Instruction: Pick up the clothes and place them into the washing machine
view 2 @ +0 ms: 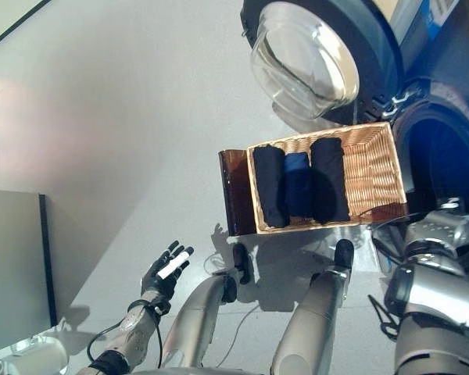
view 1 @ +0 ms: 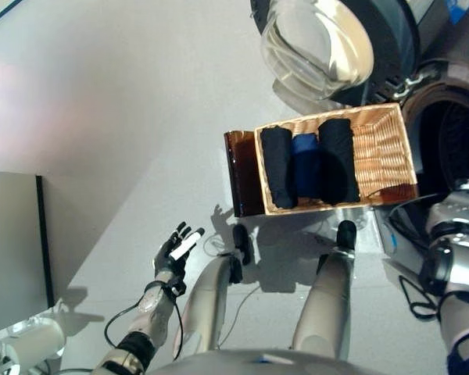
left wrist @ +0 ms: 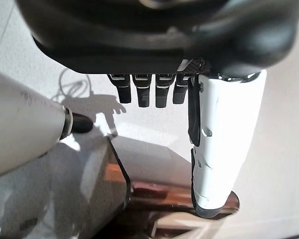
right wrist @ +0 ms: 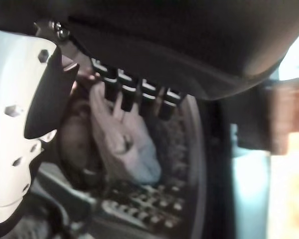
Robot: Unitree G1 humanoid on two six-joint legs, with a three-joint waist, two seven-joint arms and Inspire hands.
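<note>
Clothes [view 1: 306,166] lie rolled up in a woven basket [view 1: 387,152], just in front of the washing machine [view 1: 453,133]. There are three rolls side by side: a black one on the left, a blue one in the middle and a black one on the right. The right part of the basket is bare. The basket sits on a dark brown stand [view 1: 242,173] that sticks out on its left side.

The machine's round glass door [view 1: 320,43] is swung wide open, far from the robot. The dark drum hole is at the right.

In the right wrist view, a pale cloth [right wrist: 122,137] shows inside the drum, just past the right hand [right wrist: 134,92]. So one piece looks to be in the machine already. The fingers of this hand hang short and loose above the cloth, and I cannot tell if they touch it or hold it. In the head views the right arm shows, reaching toward the drum.

The left hand [view 1: 174,248] is near the robot, low on the left, well apart from the basket. Its fingers are straight and spread, and it holds nothing.

So the job looks partly done. Three rolls are left to lift from the basket and put in the drum.

I can read no words or labels anywhere.
</note>
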